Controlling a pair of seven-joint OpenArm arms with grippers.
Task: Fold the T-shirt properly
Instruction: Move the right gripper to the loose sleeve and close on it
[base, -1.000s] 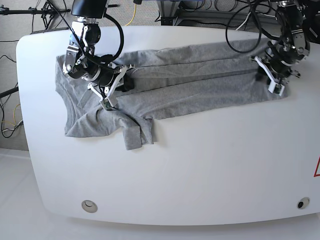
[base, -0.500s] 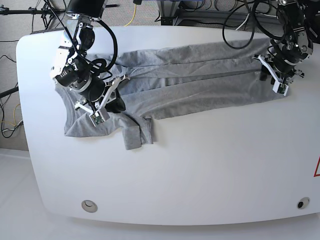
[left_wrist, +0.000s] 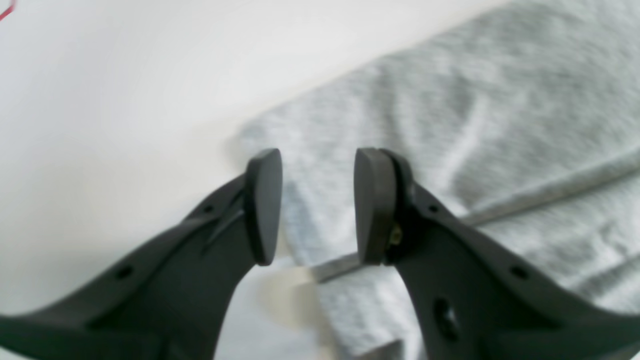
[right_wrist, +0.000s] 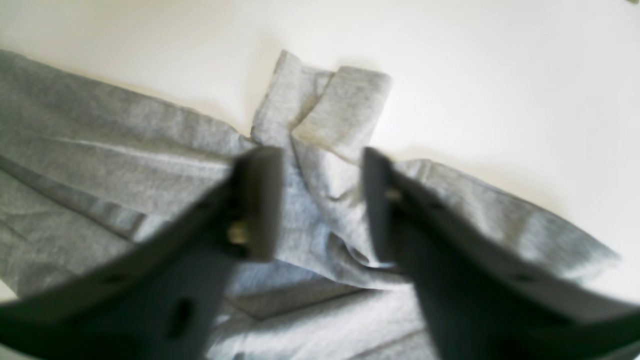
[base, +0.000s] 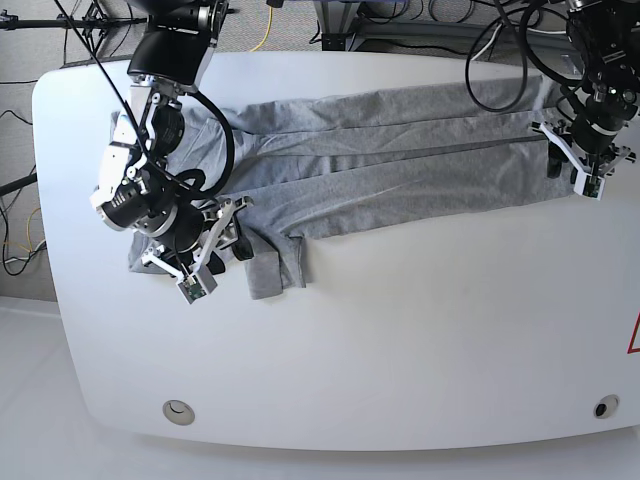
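White table (base: 400, 330) bears T-shirt (base: 400, 170) beneath both arms' parted jaws.

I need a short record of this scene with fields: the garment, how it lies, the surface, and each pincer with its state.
garment: grey T-shirt
how it lies: folded lengthwise into a long band across the table; one sleeve sticks out toward the near edge
surface: white table
left pincer: open, nothing between the pads, above the corner of the shirt's end
right pincer: open, holding nothing, above the sleeve area
print: no lettering visible
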